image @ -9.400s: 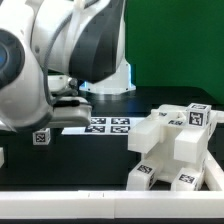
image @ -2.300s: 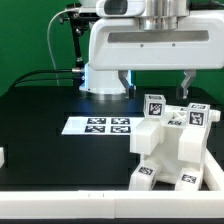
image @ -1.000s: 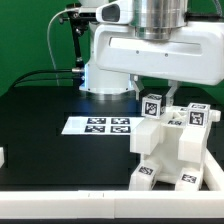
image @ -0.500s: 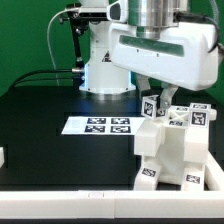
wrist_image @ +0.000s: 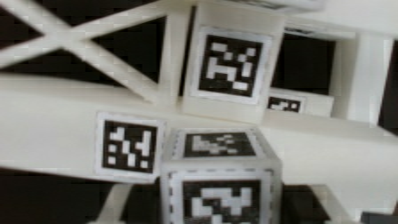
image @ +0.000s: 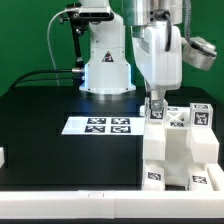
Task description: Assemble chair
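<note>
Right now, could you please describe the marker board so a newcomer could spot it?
Start at the black table. In front of the arm's white base lies the marker board, left of the white chair parts in the exterior view. Unlike those blocks, it is one thin flat strip carrying only tags.

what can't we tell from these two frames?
- Gripper force: exterior view shows it low over the chair parts, its fingers closed on a small tagged block; wrist view shows no fingers.
- Chair parts' right and lower edges: cut off by the exterior frame.
- Wrist view: close and blurred, part outlines unclear.
- Marker board: tags too small to read.
</note>
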`<state>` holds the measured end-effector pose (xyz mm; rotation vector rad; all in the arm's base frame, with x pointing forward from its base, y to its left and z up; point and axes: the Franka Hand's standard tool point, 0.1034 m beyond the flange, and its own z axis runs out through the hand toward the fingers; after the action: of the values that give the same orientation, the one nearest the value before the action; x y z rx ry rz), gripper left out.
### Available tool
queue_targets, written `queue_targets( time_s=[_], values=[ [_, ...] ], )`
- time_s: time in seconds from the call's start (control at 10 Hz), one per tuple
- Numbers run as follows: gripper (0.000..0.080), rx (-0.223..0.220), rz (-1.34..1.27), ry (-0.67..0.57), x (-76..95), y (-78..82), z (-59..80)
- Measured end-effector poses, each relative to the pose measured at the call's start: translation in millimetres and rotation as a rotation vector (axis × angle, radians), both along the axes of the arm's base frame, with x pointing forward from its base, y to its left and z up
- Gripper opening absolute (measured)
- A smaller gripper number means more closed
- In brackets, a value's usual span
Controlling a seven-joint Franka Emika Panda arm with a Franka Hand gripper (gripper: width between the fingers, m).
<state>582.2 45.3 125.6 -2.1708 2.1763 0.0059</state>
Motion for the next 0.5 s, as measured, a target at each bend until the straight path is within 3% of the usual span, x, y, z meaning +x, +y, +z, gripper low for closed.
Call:
queue_targets(
  time_s=[0.3, 0.4, 0.5],
  values=[
    [0.0283, 0.0, 0.021, -0.004, 0.3, 0.7, -0.3],
    [0.0496, 0.0, 0.024, -0.004, 0.2, 1.0, -0.6],
    [0.0496, 0.0, 0.026, -0.004, 0.1, 1.2, -0.8]
  ],
)
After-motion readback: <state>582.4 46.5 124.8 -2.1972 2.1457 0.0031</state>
